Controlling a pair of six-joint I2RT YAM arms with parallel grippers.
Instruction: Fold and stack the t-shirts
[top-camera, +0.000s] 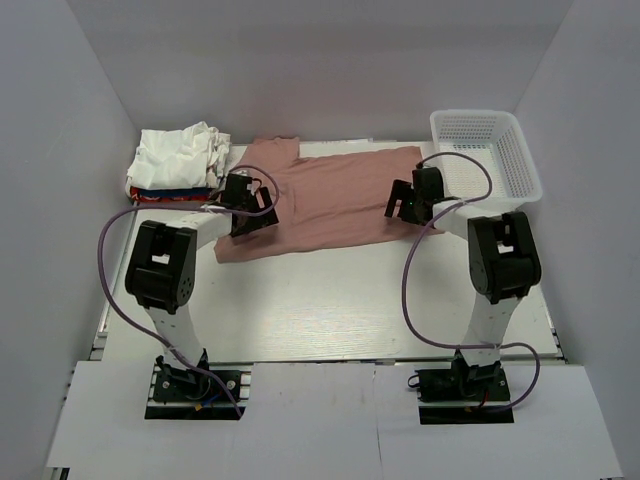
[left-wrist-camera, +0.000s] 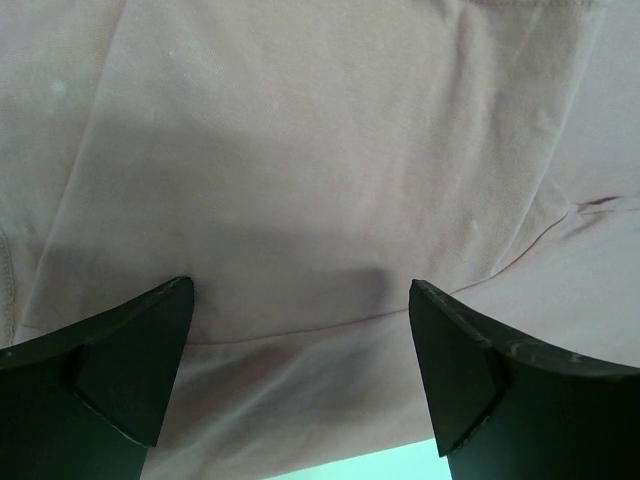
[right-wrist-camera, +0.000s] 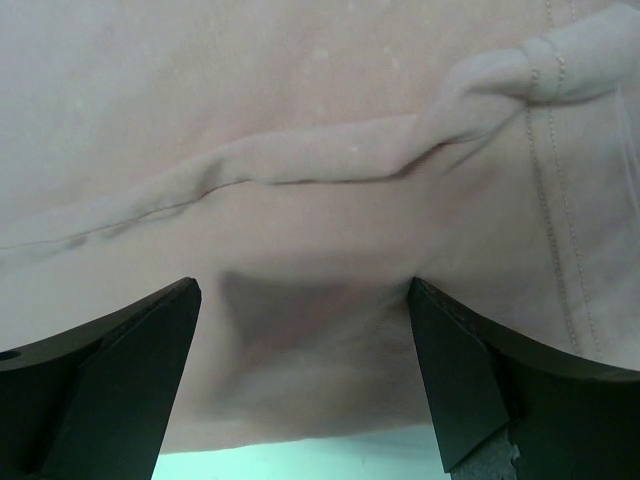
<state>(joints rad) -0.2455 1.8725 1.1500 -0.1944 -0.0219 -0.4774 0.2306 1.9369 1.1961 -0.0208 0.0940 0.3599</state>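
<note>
1. Pink shirt (top-camera: 330, 195) spread on the far half of the surface (top-camera: 320, 310), long side going left to right, one sleeve (top-camera: 275, 150) pointing to the far wall.
2. On its left part, plain smooth cloth (left-wrist-camera: 300, 150) filling the left wrist view, with one edge low in that view and a thin strip of surface (left-wrist-camera: 380, 465) below it.
3. On its right end, a rolled ridge of cloth (right-wrist-camera: 300, 165) running across the right wrist view, and a stitched hem (right-wrist-camera: 560, 200) at the side.
4. Left jaws standing wide apart above the left part of the pink shirt, nothing between them; cannot tell if the tips touch the cloth.
5. Right jaws also wide apart, low over the right end of the pink shirt, gripping nothing; contact with the cloth not clear either.
6. Pile of white shirts (top-camera: 180, 155) at the far left corner, just beside the pink shirt, with a red layer (top-camera: 160, 192) under it.
7. Basket (top-camera: 490, 150) at the far right corner, near the right end of the pink shirt.
8. Left arm (top-camera: 160, 265) and right arm (top-camera: 505, 260) reaching from the near edge, each with a purple cable (top-camera: 410, 290).
</note>
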